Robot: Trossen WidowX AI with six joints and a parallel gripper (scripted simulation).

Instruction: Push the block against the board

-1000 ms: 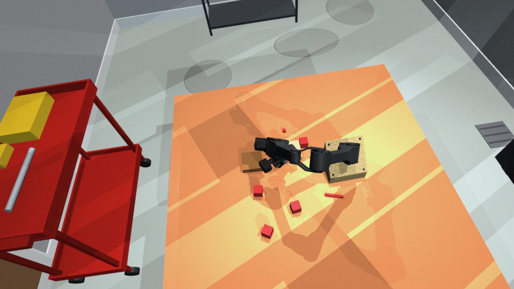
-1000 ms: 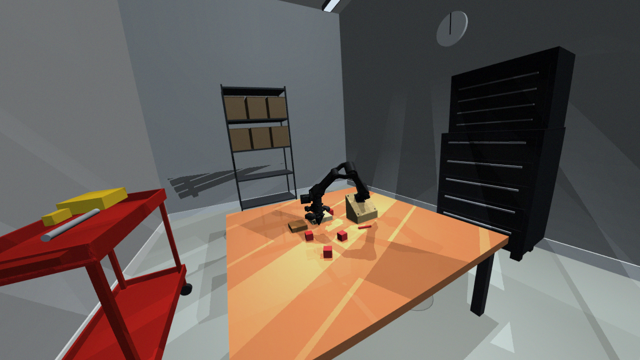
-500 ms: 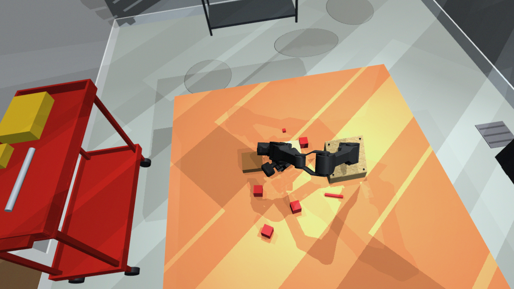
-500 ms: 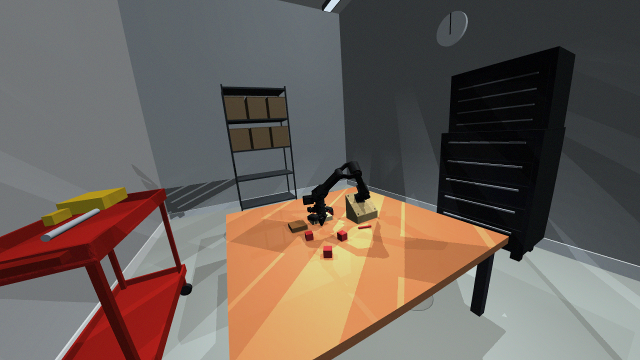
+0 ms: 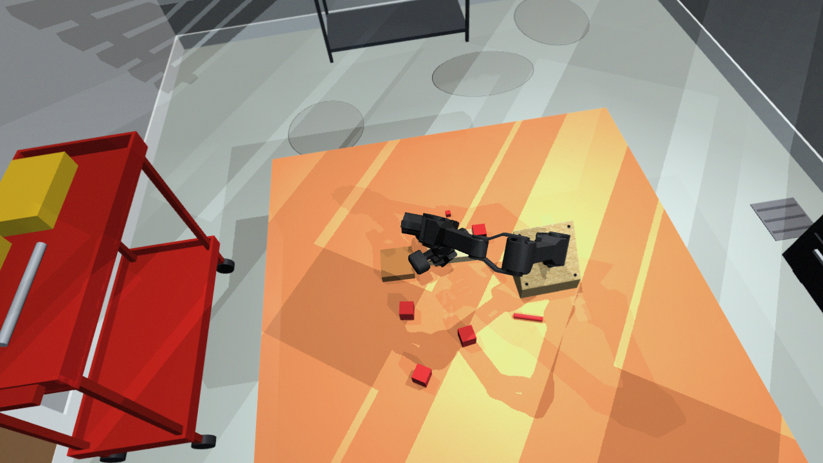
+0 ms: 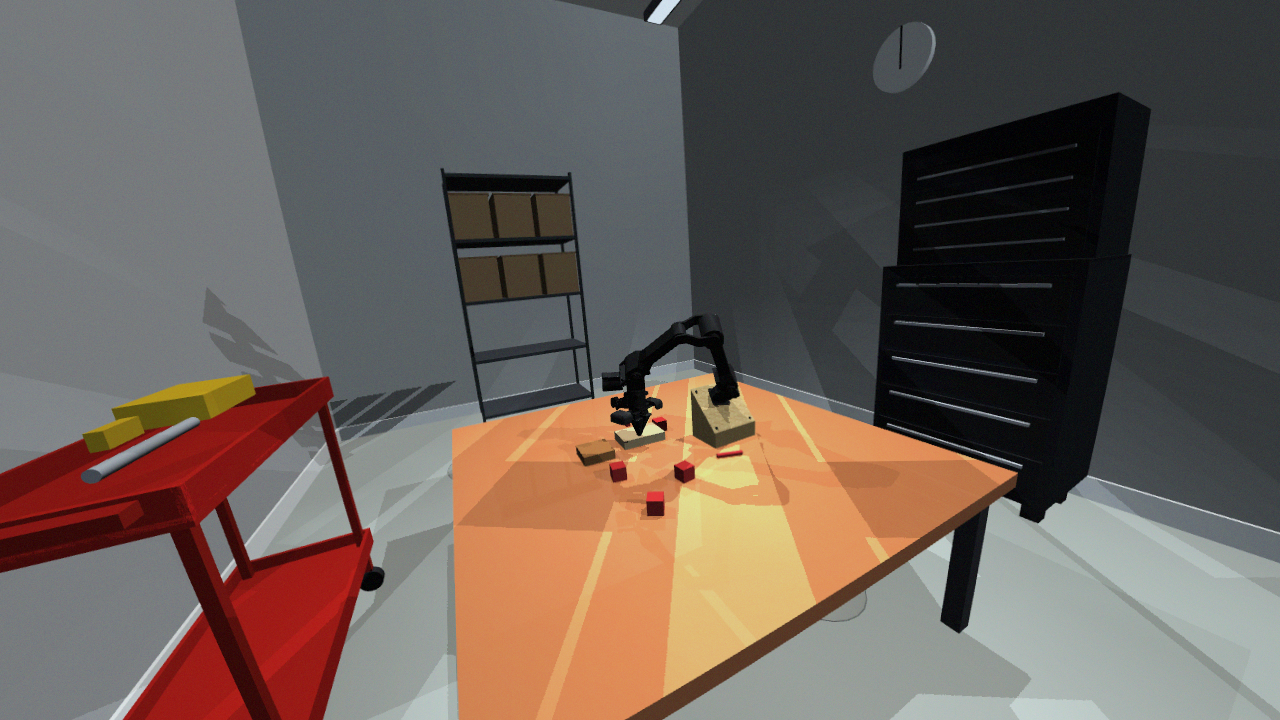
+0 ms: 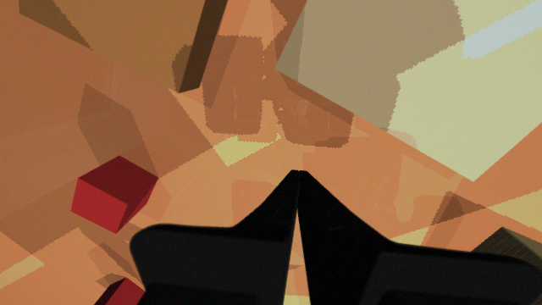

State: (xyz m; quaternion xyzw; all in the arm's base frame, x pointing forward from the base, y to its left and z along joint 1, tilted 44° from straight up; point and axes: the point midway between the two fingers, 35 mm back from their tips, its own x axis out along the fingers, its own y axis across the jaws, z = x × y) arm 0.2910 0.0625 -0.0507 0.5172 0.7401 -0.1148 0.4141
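Observation:
The brown square block (image 5: 395,260) (image 6: 594,452) (image 7: 135,38) lies flat on the table. The pale board (image 6: 655,437) (image 7: 445,97) lies flat beside it, with a strip of table between them. Their facing sides look slightly out of parallel in the wrist view. The arm hides most of the board in the top view. My gripper (image 6: 640,432) (image 7: 297,177) is shut and empty, pointing down. In the wrist view its tips show over the table below the gap, in front of the board's near long edge. Their exact height and any contact with the board cannot be told.
Red cubes (image 5: 406,309) (image 5: 466,335) (image 5: 422,374) lie in front of the block and board. Another red cube (image 5: 479,229) and a tiny one (image 5: 447,213) lie behind. A red stick (image 5: 527,317) lies near the wooden arm base (image 5: 549,285) (image 6: 735,433). A red cart stands at left.

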